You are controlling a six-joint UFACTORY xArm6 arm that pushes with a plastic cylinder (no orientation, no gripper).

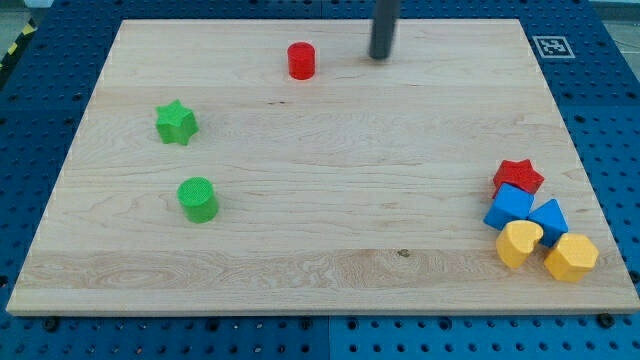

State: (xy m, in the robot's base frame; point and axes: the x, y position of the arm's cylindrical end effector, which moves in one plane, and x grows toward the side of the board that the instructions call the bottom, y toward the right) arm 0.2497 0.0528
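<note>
My tip [379,57] rests on the wooden board near the view's top, a little right of centre. Nearest to it is the red cylinder [301,61], which stands apart to its left. A green star [176,122] and a green cylinder [198,198] sit at the view's left. At the lower right a cluster is packed together: a red star [518,177], a blue cube [510,206], a second blue block [549,219], a yellow heart-like block [518,243] and a yellow hexagon [571,257].
The wooden board [320,280] lies on a blue perforated table. A black-and-white marker tag [552,46] sits beyond the board's top right corner. The yellow hexagon lies close to the board's right edge.
</note>
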